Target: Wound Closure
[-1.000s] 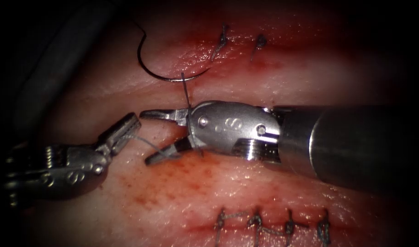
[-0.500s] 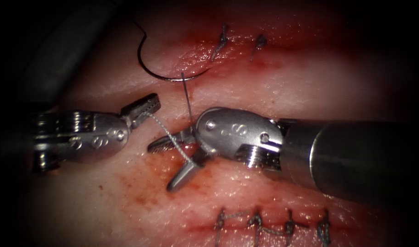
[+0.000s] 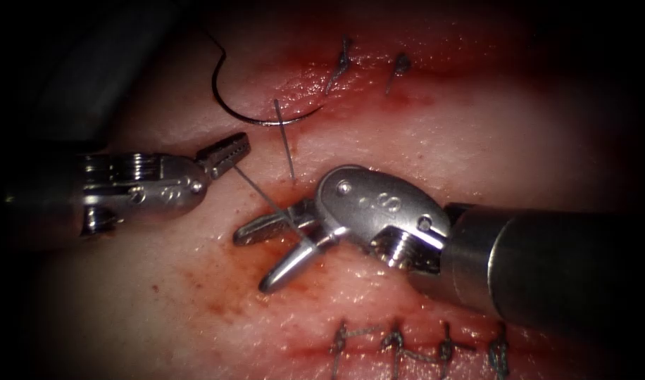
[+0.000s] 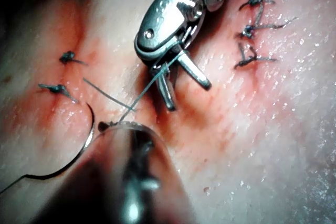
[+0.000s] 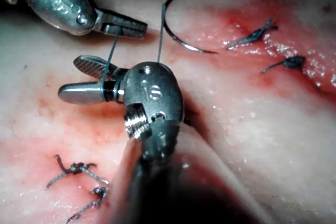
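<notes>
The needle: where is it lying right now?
In the endoscope view the needle lies free on the tissue, held by neither tool, up and left of the right tool and just above the left tool.
</notes>
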You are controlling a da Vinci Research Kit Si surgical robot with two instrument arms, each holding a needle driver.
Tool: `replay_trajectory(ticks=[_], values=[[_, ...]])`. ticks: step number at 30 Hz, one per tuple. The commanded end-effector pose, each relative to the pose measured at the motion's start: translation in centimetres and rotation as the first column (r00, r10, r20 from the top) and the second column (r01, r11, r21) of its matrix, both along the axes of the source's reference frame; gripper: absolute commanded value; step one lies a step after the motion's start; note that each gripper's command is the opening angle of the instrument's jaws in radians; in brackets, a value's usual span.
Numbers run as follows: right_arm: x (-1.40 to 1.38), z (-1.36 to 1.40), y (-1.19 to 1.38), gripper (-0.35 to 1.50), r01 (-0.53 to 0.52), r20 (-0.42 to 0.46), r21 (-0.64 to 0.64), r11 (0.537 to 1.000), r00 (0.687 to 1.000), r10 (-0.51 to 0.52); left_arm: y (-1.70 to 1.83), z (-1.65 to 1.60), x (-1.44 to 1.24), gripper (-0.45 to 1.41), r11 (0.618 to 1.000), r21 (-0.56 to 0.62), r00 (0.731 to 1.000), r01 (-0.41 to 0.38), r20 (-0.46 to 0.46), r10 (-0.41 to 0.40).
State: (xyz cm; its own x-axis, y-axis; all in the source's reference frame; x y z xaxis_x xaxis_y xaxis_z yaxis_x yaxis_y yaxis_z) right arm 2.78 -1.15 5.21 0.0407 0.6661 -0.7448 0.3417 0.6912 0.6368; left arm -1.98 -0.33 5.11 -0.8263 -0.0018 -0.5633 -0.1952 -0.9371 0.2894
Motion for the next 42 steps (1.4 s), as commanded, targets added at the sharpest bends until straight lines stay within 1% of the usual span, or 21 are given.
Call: replay_trajectory(ticks=[1,6,10,13,15,16,19,21,24,25,27,28,29,33,34,35,36,37,38,39,42], values=[[0.09,0.04,0.00,0.44,-0.025,-0.026,0.015,1.000,0.999,0.026,-0.01,0.07,-0.07,-0.45,1.000,-0.002,1.000,0.002,0.006,-0.002],[0.02,0.02,0.14,0.49,-0.134,-0.078,0.075,0.988,0.987,0.140,-0.11,0.11,-0.07,-0.45,1.000,-0.001,1.000,0.017,0.016,-0.017],[-0.06,0.06,0.21,0.54,-0.210,-0.072,0.111,0.971,0.973,0.219,-0.27,0.17,-0.07,-0.45,1.000,-0.006,1.000,0.024,0.019,-0.024],[-0.10,0.13,0.27,0.54,-0.293,-0.072,0.138,0.946,0.950,0.305,-0.39,0.22,-0.08,-0.45,1.000,-0.004,1.000,0.020,0.024,-0.020],[-0.11,0.17,0.32,0.52,-0.358,-0.052,0.157,0.920,0.928,0.370,-0.46,0.24,-0.10,-0.45,1.000,-0.007,0.999,0.022,0.028,-0.022],[-0.11,0.20,0.34,0.51,-0.411,-0.028,0.168,0.896,0.907,0.421,-0.51,0.25,-0.12,-0.45,1.000,-0.011,0.999,0.023,0.027,-0.022],[-0.11,0.26,0.39,0.49,-0.521,0.030,0.173,0.836,0.851,0.524,-0.60,0.26,-0.15,-0.45,0.999,-0.016,0.999,0.031,0.023,-0.030],[-0.12,0.28,0.40,0.47,-0.564,0.064,0.155,0.811,0.825,0.561,-0.64,0.25,-0.16,-0.45,0.999,-0.015,0.999,0.037,0.021,-0.037],[-0.13,0.30,0.38,0.44,-0.641,0.139,0.110,0.759,0.766,0.627,-0.68,0.21,-0.18,-0.45,0.999,-0.009,0.999,0.049,0.022,-0.049],[-0.13,0.30,0.36,0.42,-0.668,0.164,0.091,0.739,0.742,0.650,-0.69,0.20,-0.18,-0.45,0.998,-0.006,0.998,0.055,0.023,-0.055],[-0.14,0.30,0.32,0.42,-0.702,0.195,0.064,0.709,0.705,0.681,-0.71,0.16,-0.19,-0.45,0.998,0.000,0.997,0.070,0.020,-0.070],[-0.14,0.30,0.31,0.46,-0.714,0.215,0.046,0.699,0.690,0.691,-0.72,0.15,-0.20,-0.45,0.997,0.003,0.997,0.079,0.016,-0.079],[-0.14,0.29,0.29,0.49,-0.729,0.244,0.022,0.684,0.667,0.704,-0.73,0.13,-0.20,-0.45,0.996,0.006,0.996,0.086,0.014,-0.086],[-0.15,0.26,0.23,0.52,-0.760,0.309,-0.068,0.647,0.600,0.738,-0.75,0.05,-0.23,-0.45,0.994,0.014,0.994,0.107,0.003,-0.107],[-0.14,0.25,0.21,0.52,-0.769,0.331,-0.105,0.631,0.571,0.751,-0.75,0.01,-0.25,-0.45,0.994,0.017,0.994,0.110,0.001,-0.110],[-0.14,0.25,0.21,0.52,-0.769,0.331,-0.105,0.631,0.571,0.751,-0.75,0.01,-0.25,-0.45,0.994,0.017,0.994,0.110,0.001,-0.110],[-0.14,0.24,0.20,0.56,-0.772,0.338,-0.120,0.624,0.559,0.757,-0.74,-0.01,-0.26,-0.45,0.994,0.018,0.994,0.112,0.000,-0.112],[-0.14,0.24,0.19,0.64,-0.776,0.342,-0.133,0.616,0.548,0.764,-0.74,-0.02,-0.27,-0.45,0.993,0.018,0.993,0.115,-0.004,-0.115],[-0.14,0.23,0.18,0.81,-0.781,0.348,-0.147,0.606,0.533,0.771,-0.74,-0.03,-0.28,-0.45,0.993,0.019,0.993,0.116,-0.005,-0.116],[-0.14,0.22,0.18,0.84,-0.783,0.349,-0.165,0.600,0.523,0.778,-0.75,-0.05,-0.29,-0.45,0.993,0.019,0.993,0.118,-0.007,-0.118],[-0.18,0.21,0.18,0.84,-0.790,0.364,-0.188,0.584,0.496,0.789,-0.75,-0.09,-0.33,-0.45,0.992,0.021,0.992,0.123,-0.010,-0.123]])
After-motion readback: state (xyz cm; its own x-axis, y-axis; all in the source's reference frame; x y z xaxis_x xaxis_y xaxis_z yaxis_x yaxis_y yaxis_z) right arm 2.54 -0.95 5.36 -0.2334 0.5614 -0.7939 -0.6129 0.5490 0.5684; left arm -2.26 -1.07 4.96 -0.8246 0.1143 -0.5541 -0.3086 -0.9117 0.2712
